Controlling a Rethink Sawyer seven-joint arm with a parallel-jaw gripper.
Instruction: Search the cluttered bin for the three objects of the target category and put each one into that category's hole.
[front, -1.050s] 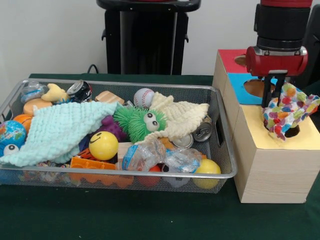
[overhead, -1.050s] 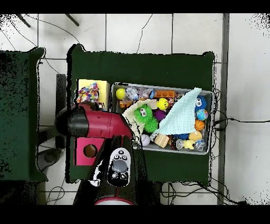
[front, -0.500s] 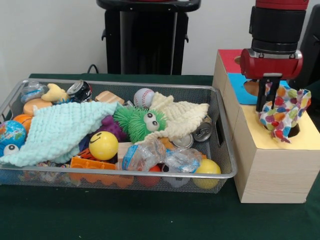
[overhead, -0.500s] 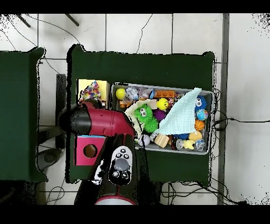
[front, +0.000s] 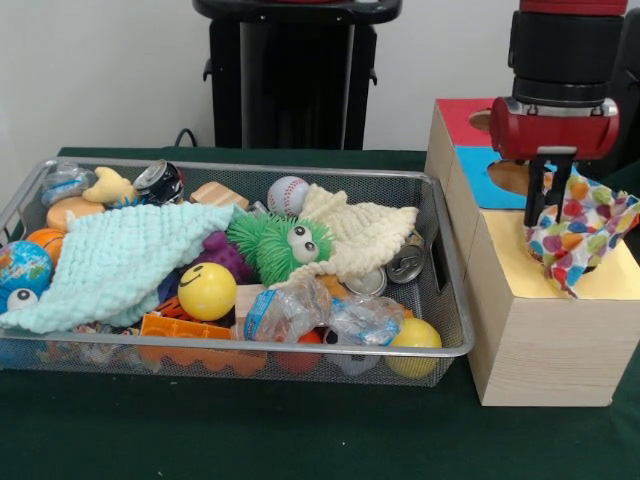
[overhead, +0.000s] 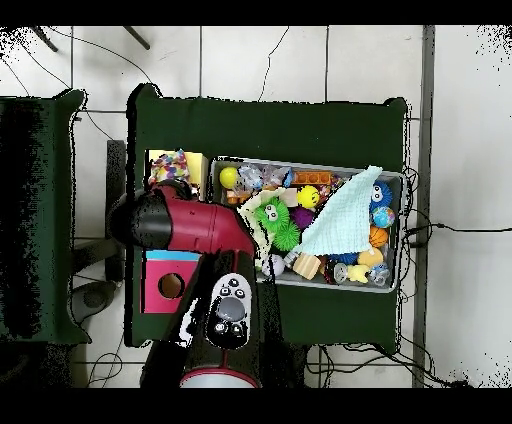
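Observation:
A multicoloured spotted cloth (front: 585, 235) hangs over the hole in the yellow top (front: 505, 255) of the wooden box (front: 530, 340), its lower part draped on the box. My gripper (front: 555, 185) is directly above it, shut on the cloth's upper edge. From overhead, the same cloth (overhead: 168, 168) shows on the yellow section, and the red arm (overhead: 190, 225) hides the gripper. In the wire bin (front: 440, 300) lie a mint cloth (front: 120, 255) and a cream cloth (front: 360, 235) among the toys.
The box also has a blue section (front: 480, 170) and a red section (front: 455, 115), each with a hole. The bin holds a green furry toy (front: 280, 245), a yellow smiley ball (front: 207, 290), a baseball (front: 288, 194), cans and crumpled plastic bottles.
The gripper has barely moved, still holding the spotted cloth, and the cloth now sags over the hole. The bin's contents are unchanged.

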